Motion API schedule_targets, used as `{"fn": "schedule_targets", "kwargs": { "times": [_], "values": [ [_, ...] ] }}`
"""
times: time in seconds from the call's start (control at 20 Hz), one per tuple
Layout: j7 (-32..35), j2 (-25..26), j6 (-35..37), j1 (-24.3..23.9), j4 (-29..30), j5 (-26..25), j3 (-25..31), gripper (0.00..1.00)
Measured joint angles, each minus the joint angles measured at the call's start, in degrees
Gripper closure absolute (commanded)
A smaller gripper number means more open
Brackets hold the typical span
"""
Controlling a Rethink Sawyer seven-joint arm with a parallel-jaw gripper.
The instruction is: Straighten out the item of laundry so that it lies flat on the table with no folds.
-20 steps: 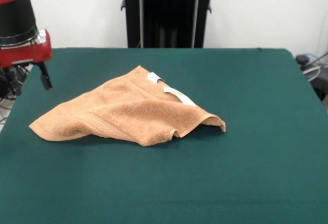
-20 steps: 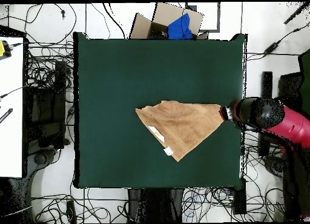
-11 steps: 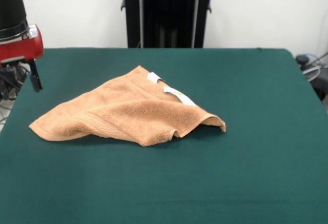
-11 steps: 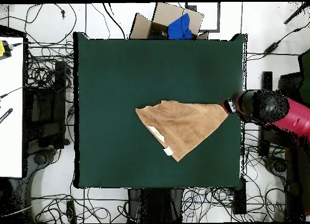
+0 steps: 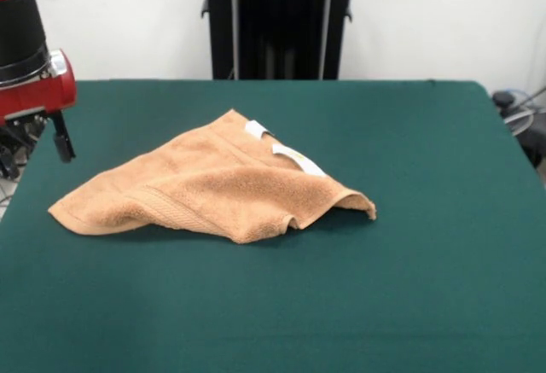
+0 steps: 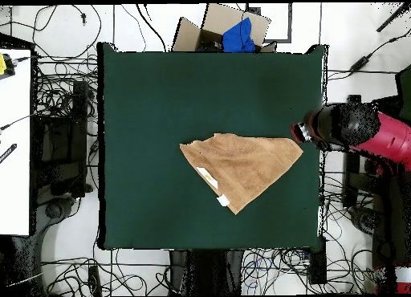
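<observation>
The item of laundry [image 5: 213,187] is an orange-tan towel folded into a rough triangle, with two white tags on its far edge. It lies a little left of the middle of the dark green table [image 5: 426,185]. One corner on the right is lifted and curled. In the overhead view the towel [image 6: 241,165] points toward the table's [image 6: 160,93] right edge. My gripper [image 5: 53,144] hangs at the left table edge, above and beyond the towel's left tip and clear of it. Seen from overhead, the gripper [image 6: 300,133] is just past that tip.
A cardboard box holding blue cloth [image 6: 233,33] stands on the floor beyond the table's top edge in the overhead view. Cables cover the floor all round. A white desk [image 6: 16,141] stands at the left.
The gripper drew outward off the towel's tip, then shifted slightly back along the table edge. The towel has not moved.
</observation>
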Motion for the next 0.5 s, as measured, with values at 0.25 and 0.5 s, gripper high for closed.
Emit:
{"fn": "schedule_targets", "kwargs": {
  "times": [0.25,0.5],
  "values": [
    [0.00,0.85,0.05,-0.61,-0.14,-0.19,0.12,0.00],
    [-0.02,3.20,0.77,-1.25,-1.84,-0.39,0.40,0.00]
  ]
}}
